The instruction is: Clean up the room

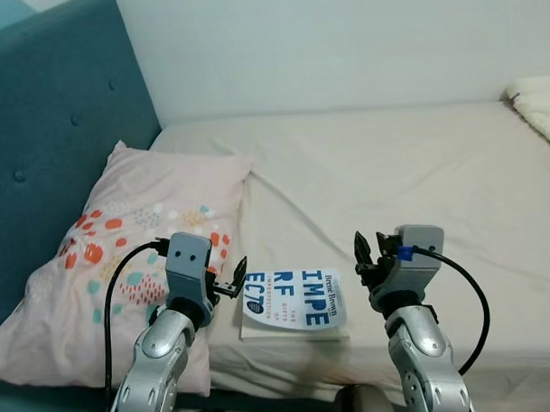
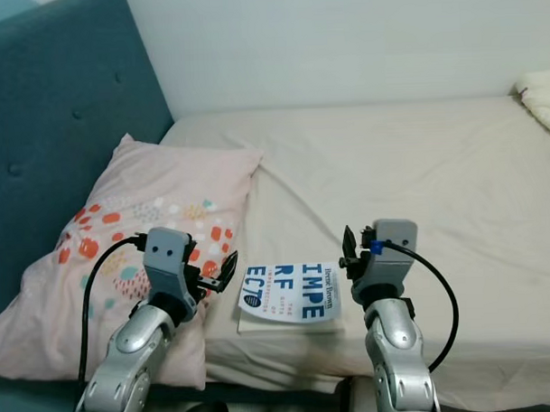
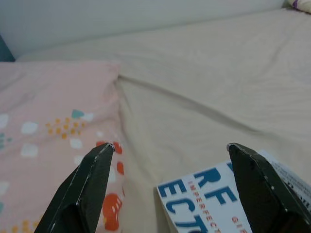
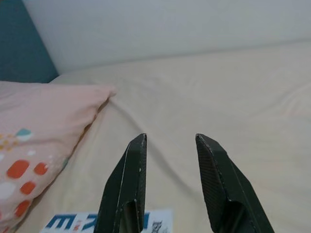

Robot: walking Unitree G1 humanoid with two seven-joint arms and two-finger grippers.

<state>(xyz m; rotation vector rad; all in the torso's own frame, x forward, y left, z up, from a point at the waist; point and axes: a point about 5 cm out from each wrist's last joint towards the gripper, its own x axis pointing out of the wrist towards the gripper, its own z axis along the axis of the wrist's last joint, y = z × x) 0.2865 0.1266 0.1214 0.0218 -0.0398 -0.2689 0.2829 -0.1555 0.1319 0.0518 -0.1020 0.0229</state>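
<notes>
Near the bed's (image 1: 455,191) front edge, book (image 1: 294,301) between both parted end effectors.

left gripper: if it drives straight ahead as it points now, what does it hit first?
Hard to say. The left gripper is open and empty, aimed past the pillow edge and the book corner. Depth is unclear, so what it would hit first can't be told.

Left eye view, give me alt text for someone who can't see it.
A white book with blue lettering lies at the near edge of a beige bed, beside a pink patterned pillow. The left pincer and right pincer hover open on either side.
</notes>
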